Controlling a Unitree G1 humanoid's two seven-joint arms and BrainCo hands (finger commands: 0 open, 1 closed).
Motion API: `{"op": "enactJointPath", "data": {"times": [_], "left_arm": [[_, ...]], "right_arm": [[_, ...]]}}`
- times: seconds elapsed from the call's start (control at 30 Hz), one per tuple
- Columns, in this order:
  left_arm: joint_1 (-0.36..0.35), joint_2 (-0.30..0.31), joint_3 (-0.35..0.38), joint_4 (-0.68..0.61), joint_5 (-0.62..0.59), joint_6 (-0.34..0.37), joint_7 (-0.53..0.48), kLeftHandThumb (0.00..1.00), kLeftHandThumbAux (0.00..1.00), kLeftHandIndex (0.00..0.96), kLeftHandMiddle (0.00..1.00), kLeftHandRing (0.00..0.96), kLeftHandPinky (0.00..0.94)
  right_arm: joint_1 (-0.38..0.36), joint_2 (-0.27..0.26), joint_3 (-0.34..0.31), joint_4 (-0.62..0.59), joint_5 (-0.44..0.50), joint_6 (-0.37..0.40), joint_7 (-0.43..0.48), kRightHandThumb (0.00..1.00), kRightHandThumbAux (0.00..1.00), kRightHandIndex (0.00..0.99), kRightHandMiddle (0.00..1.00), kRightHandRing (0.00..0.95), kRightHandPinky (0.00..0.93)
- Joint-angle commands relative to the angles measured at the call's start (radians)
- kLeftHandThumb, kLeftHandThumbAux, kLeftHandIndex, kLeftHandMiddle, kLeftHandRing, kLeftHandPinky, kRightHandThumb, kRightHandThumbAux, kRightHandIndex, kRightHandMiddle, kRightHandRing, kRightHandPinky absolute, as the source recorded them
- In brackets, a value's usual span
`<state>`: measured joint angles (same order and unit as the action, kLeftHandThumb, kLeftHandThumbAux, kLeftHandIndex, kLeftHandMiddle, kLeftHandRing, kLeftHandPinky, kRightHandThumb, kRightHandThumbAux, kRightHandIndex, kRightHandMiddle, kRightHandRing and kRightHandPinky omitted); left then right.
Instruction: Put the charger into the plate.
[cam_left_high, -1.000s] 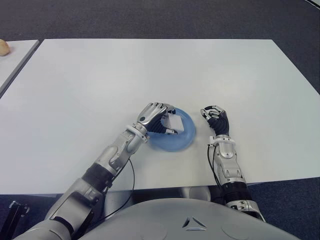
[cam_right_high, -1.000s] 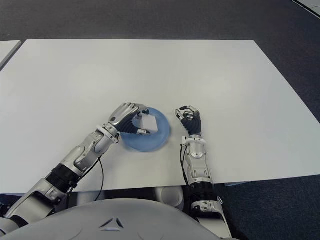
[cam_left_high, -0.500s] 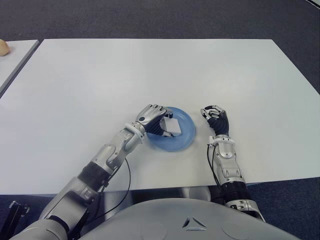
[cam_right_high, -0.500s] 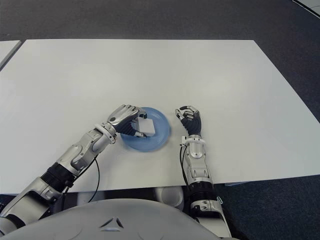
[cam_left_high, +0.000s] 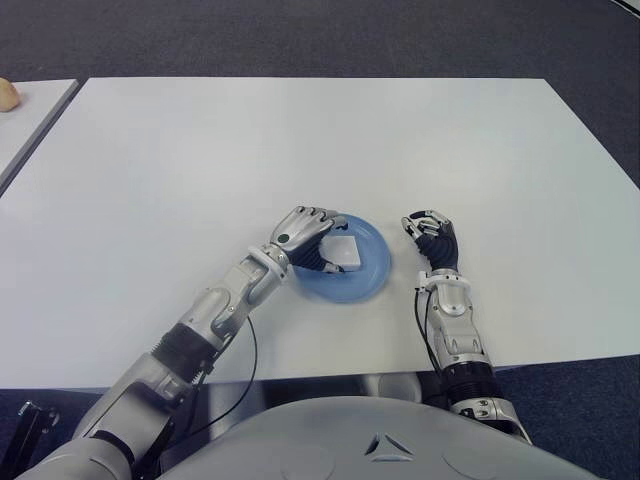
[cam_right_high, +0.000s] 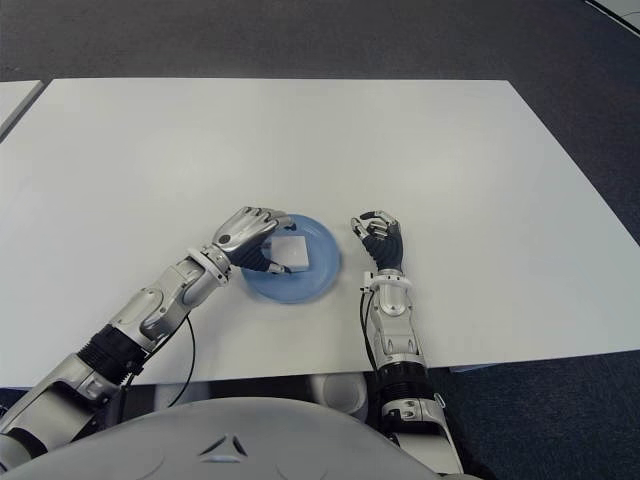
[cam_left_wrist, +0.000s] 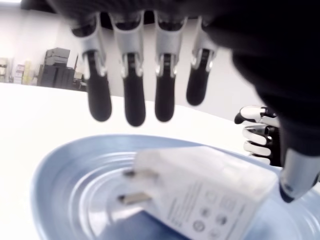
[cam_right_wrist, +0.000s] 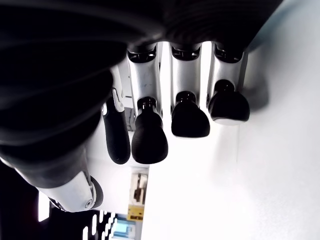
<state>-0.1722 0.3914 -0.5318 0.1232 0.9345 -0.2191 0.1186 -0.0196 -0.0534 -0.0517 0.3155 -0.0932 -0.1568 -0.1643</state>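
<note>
A white charger (cam_left_high: 343, 250) lies flat inside the blue plate (cam_left_high: 367, 281) near the table's front middle. My left hand (cam_left_high: 312, 240) hovers over the plate's left rim, right beside the charger. In the left wrist view its fingers (cam_left_wrist: 132, 107) stand stretched out above the charger (cam_left_wrist: 210, 195), which rests on the plate (cam_left_wrist: 65, 180) with its prongs showing; the thumb tip is close to one corner. The hand is open. My right hand (cam_left_high: 430, 236) shows to the right of the plate, fingers (cam_right_wrist: 185, 120) curled on nothing.
The white table (cam_left_high: 300, 140) stretches far behind and to both sides of the plate. A second table's edge (cam_left_high: 30, 120) with a small tan object (cam_left_high: 8, 95) shows at the far left. Dark carpet lies beyond.
My left hand set the charger down into the plate and its fingers lifted off it. The hand drew slightly back to the left. The right hand has not moved.
</note>
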Motion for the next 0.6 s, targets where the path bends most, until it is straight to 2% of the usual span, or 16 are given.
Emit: {"op": "enactJointPath", "data": {"times": [0.03, 0.3, 0.53, 0.6], "left_arm": [[-0.006, 0.015, -0.012, -0.003, 0.031, -0.004, -0.003, 0.537, 0.629, 0.136, 0.192, 0.173, 0.163], [-0.006, 0.021, -0.012, -0.029, 0.061, 0.017, -0.017, 0.429, 0.662, 0.025, 0.022, 0.018, 0.016], [-0.001, 0.022, -0.012, -0.029, 0.102, 0.016, 0.04, 0.376, 0.593, 0.002, 0.001, 0.001, 0.001], [0.001, 0.021, -0.01, -0.027, 0.109, 0.012, 0.063, 0.328, 0.547, 0.0, 0.0, 0.0, 0.0]], "right_arm": [[0.014, 0.007, -0.001, 0.023, 0.002, 0.04, 0.002, 0.704, 0.728, 0.435, 0.819, 0.832, 0.835], [0.011, 0.009, -0.003, 0.035, 0.004, 0.022, 0.002, 0.705, 0.727, 0.436, 0.822, 0.838, 0.85], [0.015, 0.007, -0.002, 0.022, 0.003, 0.041, 0.006, 0.704, 0.728, 0.435, 0.817, 0.831, 0.839], [0.016, 0.008, -0.001, 0.019, 0.0, 0.037, 0.002, 0.704, 0.728, 0.435, 0.817, 0.832, 0.84]]}}
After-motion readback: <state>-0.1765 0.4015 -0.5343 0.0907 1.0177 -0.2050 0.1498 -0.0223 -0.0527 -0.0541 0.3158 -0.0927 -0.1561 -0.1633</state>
